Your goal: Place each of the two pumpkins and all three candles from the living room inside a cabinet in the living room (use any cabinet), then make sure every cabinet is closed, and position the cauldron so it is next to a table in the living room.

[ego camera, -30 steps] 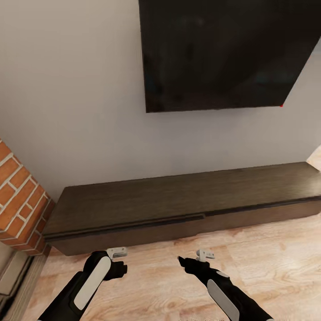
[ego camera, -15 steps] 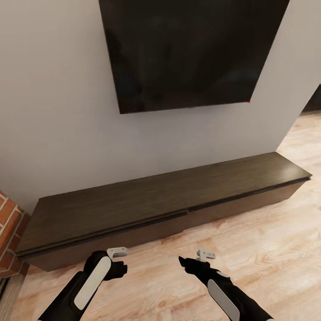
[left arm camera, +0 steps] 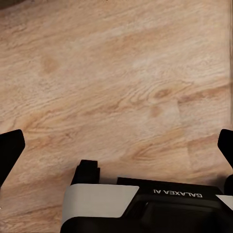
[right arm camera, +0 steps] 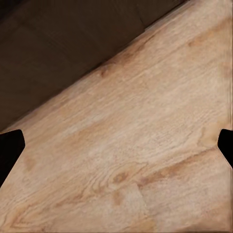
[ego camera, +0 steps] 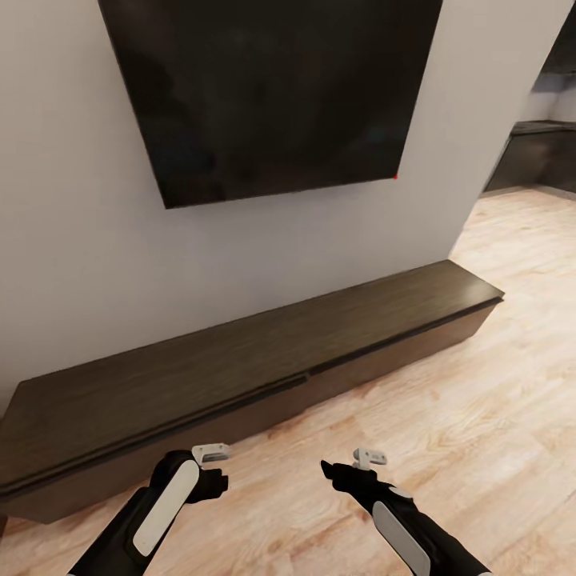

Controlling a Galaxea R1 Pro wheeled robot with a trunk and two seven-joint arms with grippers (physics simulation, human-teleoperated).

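Both empty grippers, left gripper (ego camera: 210,464) and right gripper (ego camera: 346,466), spread wide near the closed cabinet (ego camera: 240,376); drifting closer risks bumping its front.

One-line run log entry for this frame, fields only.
phase: in transit | left end effector: open, empty | right end effector: open, empty | cabinet: drawers shut, top bare | screen: on wall above

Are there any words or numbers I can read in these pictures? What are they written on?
"GALAXEA AI": white letters, shown upside down, on the black body of the robot's base, seen in the left wrist view.
No other words, numbers or signs can be read; the black screen and cabinet carry none.
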